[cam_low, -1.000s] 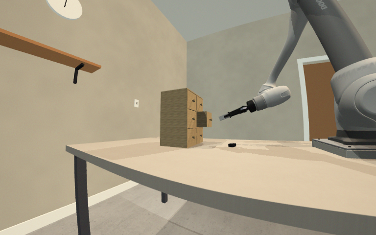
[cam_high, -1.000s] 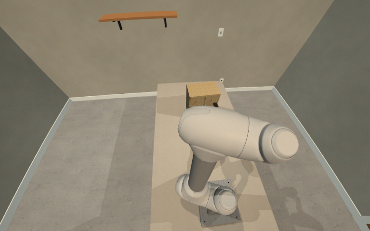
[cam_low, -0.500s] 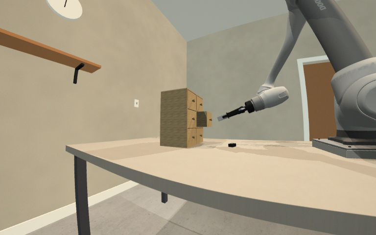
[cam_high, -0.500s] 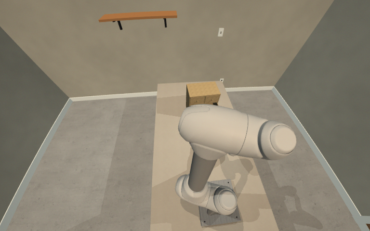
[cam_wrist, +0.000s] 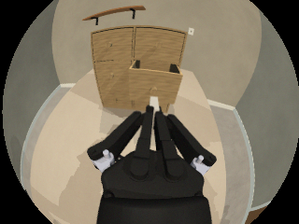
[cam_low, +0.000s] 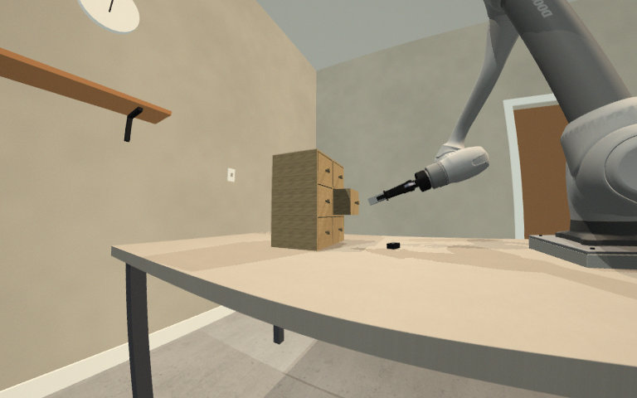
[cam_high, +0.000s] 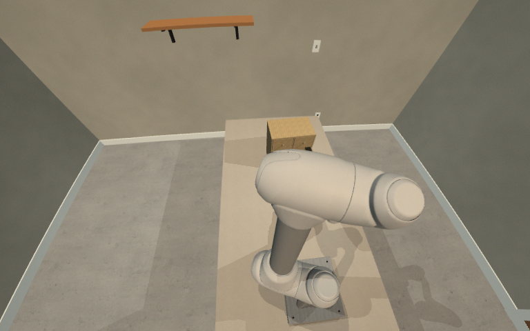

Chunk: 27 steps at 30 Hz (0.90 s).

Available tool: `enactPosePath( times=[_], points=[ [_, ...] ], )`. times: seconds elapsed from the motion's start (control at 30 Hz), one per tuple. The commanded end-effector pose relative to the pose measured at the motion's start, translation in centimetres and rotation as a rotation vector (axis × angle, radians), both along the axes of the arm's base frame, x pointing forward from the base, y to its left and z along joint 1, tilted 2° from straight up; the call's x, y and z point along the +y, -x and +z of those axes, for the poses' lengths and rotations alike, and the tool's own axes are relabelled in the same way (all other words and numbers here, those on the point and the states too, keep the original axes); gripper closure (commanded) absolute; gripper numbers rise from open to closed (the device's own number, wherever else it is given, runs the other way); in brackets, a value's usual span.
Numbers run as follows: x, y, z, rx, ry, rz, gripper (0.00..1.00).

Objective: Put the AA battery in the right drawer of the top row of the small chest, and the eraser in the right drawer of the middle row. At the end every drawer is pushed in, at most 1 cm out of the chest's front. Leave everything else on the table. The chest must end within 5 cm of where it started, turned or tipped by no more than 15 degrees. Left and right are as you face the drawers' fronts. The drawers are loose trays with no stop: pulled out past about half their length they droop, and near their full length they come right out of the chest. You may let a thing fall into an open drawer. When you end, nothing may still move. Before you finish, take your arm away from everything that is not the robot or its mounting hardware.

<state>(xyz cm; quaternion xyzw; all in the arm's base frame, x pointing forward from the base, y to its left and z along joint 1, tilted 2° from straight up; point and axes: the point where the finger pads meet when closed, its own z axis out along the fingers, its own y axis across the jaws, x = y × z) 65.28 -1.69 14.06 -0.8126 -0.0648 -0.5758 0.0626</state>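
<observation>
The small wooden chest [cam_low: 307,199] stands at the far end of the table; it also shows in the overhead view [cam_high: 291,133] and the wrist view [cam_wrist: 138,63]. Its right drawer of the middle row [cam_low: 349,201] is pulled part way out, and it shows in the wrist view [cam_wrist: 155,84] too. All other drawers look pushed in. My gripper [cam_low: 373,199] [cam_wrist: 153,102] is shut with nothing between the fingers. It hangs level with the open drawer, a short way in front of its face, tips pointing at it. The drawer's inside is mostly hidden. I see no AA battery or eraser that I can name.
A small black block [cam_low: 393,245] lies on the table in front of the chest, below my gripper. The arm's base plate [cam_low: 603,246] sits at the near end of the table. In the overhead view the arm [cam_high: 333,192] hides most of the table in front of the chest.
</observation>
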Motion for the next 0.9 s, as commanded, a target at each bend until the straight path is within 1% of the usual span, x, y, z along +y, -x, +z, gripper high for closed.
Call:
enactPosePath(
  times=[0.0, 0.87],
  points=[
    [0.00, 0.00, 0.01, 0.000, 0.000, 0.000, 1.00],
    [0.14, -0.77, 0.02, 0.000, 0.000, 0.000, 1.00]
  ],
)
